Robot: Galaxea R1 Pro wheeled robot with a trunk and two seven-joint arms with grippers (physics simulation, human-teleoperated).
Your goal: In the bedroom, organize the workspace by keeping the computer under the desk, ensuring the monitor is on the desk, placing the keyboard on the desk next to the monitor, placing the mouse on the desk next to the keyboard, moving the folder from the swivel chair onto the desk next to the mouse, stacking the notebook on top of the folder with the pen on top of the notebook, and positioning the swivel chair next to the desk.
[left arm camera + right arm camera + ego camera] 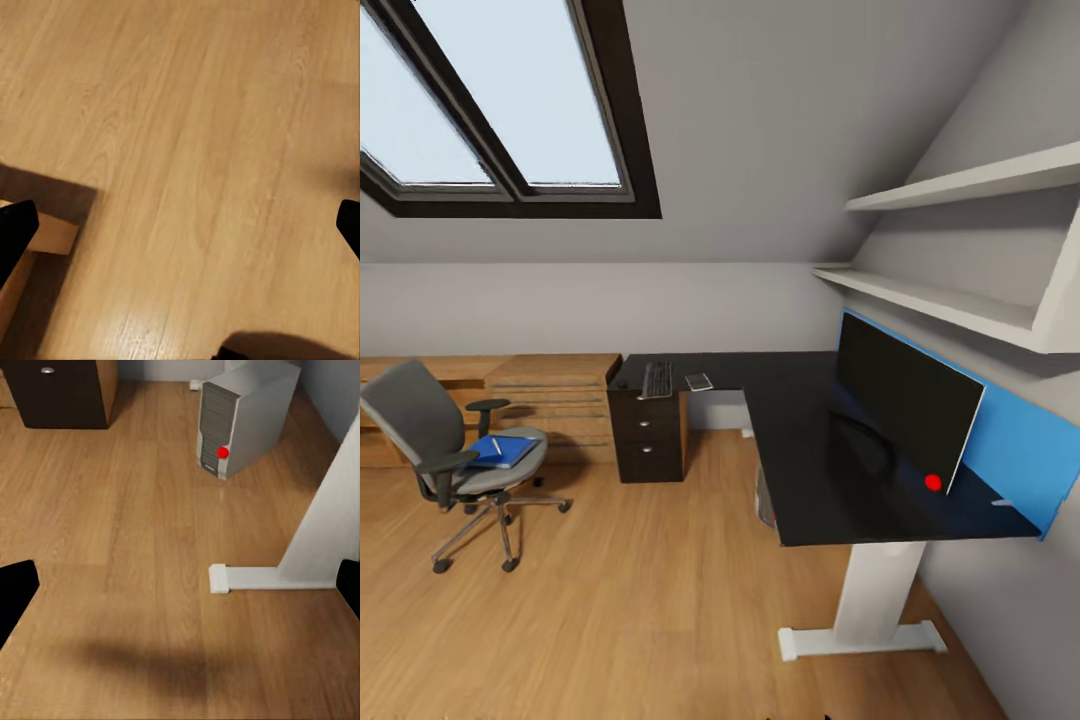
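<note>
The black desk (800,470) carries the monitor (905,405) at its right end. At its far end lie the keyboard (657,379) and a small grey flat notebook (699,382). I cannot make out the mouse on the black top. The swivel chair (435,440) stands apart at the left, with the blue folder (503,452) and a thin pale pen (497,445) on its seat. The computer (240,420) stands on the floor under the desk. My left gripper (180,232) and right gripper (180,589) hang open over bare floor, holding nothing.
The desk's white leg and foot (300,555) stand close to the right gripper. The black drawer unit (648,435) holds up the desk's far end. A light-wood drawer chest (555,400) lines the back wall. A light-wood corner (37,240) lies by the left gripper.
</note>
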